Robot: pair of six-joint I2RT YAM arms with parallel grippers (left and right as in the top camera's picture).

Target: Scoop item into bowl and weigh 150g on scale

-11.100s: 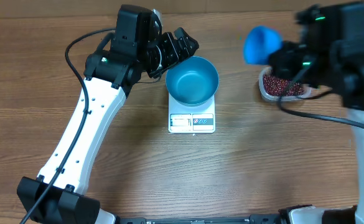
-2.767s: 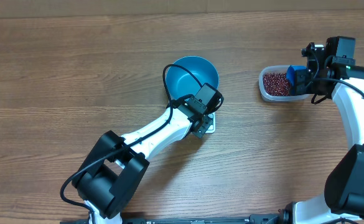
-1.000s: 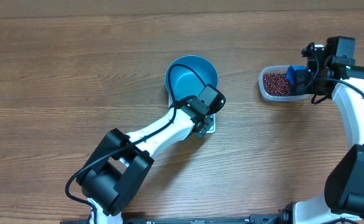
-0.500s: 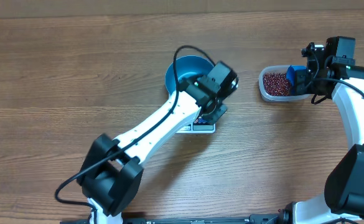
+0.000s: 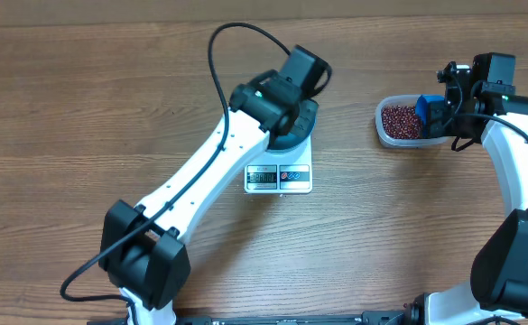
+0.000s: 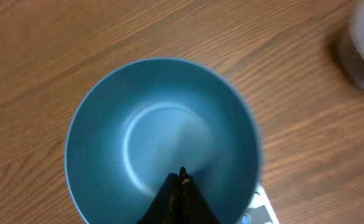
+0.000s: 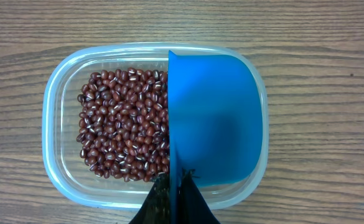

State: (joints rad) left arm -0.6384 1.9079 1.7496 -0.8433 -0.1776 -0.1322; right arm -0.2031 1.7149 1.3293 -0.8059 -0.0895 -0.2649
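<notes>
Left fingers (image 6: 180, 190) pressed together above the blue bowl (image 6: 107, 155) on the scale (image 5: 279, 177) — right fingers (image 7: 177, 196) pinch the scoop (image 7: 216, 118) beside the beans (image 7: 122, 121).

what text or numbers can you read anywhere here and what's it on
Nothing can be read clearly.
scale, display: dark digits show, too small to read.
scale, front edge right of the display: small coloured marks, too blurred to read.
bowl, tub, scoop: no writing seen.
</notes>
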